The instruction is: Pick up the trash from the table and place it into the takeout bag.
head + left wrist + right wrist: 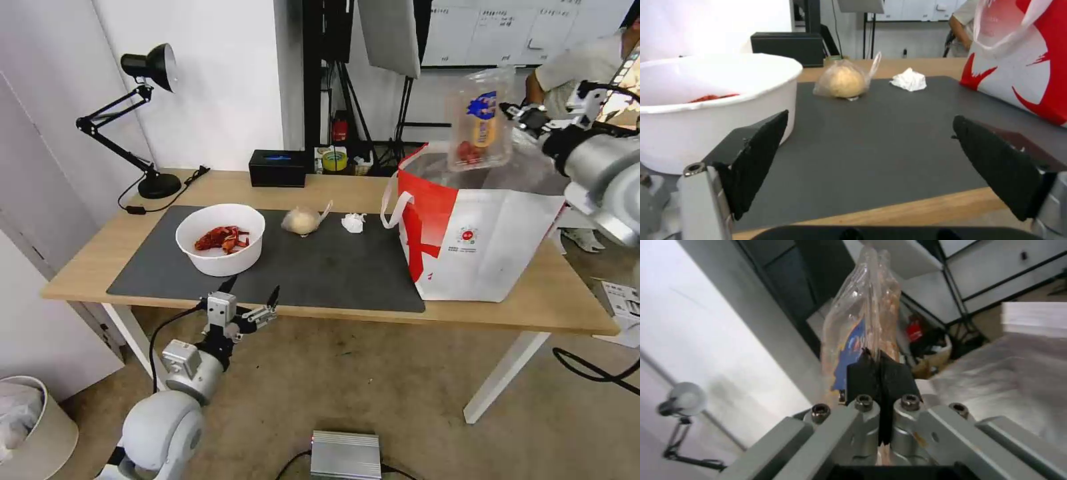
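My right gripper (512,111) is shut on the edge of the clear clamshell box (480,120), holding it upright in the air over the open mouth of the takeout bag (487,247); in the right wrist view the box (867,323) rises from the closed pads (865,373). On the dark mat sit the white bowl (221,238) with red shell scraps, the knotted bag of beige stuff (303,219) and the crumpled tissue (353,223). My left gripper (251,294) is open, low at the table's front edge beside the bowl (706,100).
A black desk lamp (143,120) stands at the back left of the table (580,300). A black box (277,167) sits along the back edge, and a tape roll (335,160) is off the table beyond it. A person stands behind the bag at the far right.
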You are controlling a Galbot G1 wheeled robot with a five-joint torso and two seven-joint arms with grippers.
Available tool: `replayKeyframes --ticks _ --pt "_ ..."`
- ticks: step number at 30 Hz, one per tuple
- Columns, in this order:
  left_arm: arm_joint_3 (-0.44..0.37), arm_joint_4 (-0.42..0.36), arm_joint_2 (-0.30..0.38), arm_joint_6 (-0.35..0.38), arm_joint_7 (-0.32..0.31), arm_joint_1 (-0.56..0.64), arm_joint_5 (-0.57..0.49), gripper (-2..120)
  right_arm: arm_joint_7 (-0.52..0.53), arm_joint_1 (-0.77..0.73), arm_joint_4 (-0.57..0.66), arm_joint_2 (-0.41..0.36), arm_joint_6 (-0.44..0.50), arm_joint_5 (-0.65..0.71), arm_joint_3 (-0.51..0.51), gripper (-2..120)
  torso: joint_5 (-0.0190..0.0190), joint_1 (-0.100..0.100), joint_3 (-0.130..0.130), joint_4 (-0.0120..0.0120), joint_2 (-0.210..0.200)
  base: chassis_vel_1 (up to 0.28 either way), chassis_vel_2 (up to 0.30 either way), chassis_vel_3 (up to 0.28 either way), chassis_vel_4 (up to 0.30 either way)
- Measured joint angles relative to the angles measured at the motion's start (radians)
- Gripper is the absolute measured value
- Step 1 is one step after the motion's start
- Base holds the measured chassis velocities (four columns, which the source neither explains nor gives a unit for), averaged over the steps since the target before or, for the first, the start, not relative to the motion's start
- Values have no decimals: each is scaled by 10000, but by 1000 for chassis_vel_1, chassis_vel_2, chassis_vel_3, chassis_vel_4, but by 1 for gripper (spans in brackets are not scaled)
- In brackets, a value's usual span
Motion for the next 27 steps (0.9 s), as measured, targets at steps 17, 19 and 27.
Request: replayKeyframes --ticks 17,19,27 --pt "220 37 -316 -52 0 115 266 100 -680 -1217 -439 387 50 -1014 145 0 -1 0 0 1 0 0 0 0 0" --pt "266 45 -345 -51 0 107 298 100 -689 -1286 -408 420 41 -1015 146 0 -1 1 0 1 0 0 0 0 0" --pt "282 58 -377 -52 0 114 345 100 -677 -1517 -212 562 4 -988 167 0 -1 0 0 1 0 0 0 0 0"
